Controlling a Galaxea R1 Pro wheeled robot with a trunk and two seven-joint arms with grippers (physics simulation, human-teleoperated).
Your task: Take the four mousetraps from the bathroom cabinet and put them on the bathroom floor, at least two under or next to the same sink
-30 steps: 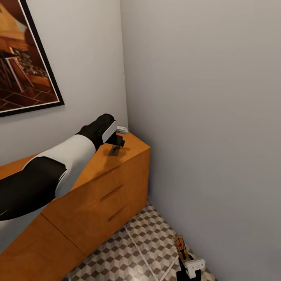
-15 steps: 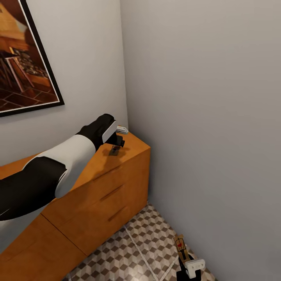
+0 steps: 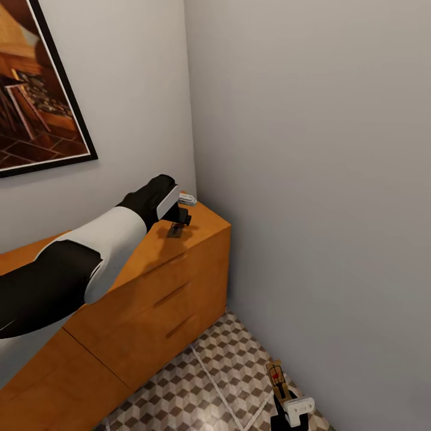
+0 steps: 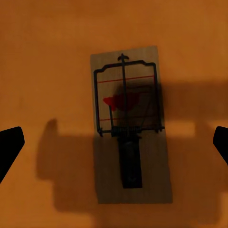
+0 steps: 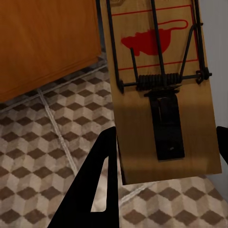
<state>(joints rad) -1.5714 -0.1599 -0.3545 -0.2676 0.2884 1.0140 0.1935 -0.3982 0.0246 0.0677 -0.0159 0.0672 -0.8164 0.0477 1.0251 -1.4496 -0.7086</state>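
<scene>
One mousetrap (image 3: 175,230) on the cabinet (image 3: 149,281), beside the wall (image 3: 311,149).

I stand in a domestic room corner: cube-patterned floor tiles (image 3: 197,389), an orange-brown wooden cabinet (image 3: 161,299), plain grey walls (image 3: 311,179), one framed picture (image 3: 36,90).

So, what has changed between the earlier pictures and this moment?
Almost nothing. The whole head view has shifted slightly, so the camera moved a little, not the things. The left gripper stays open above the mousetrap lying on the cabinet top, not yet taken. The right gripper still holds the second mousetrap over the bathroom floor.
</scene>
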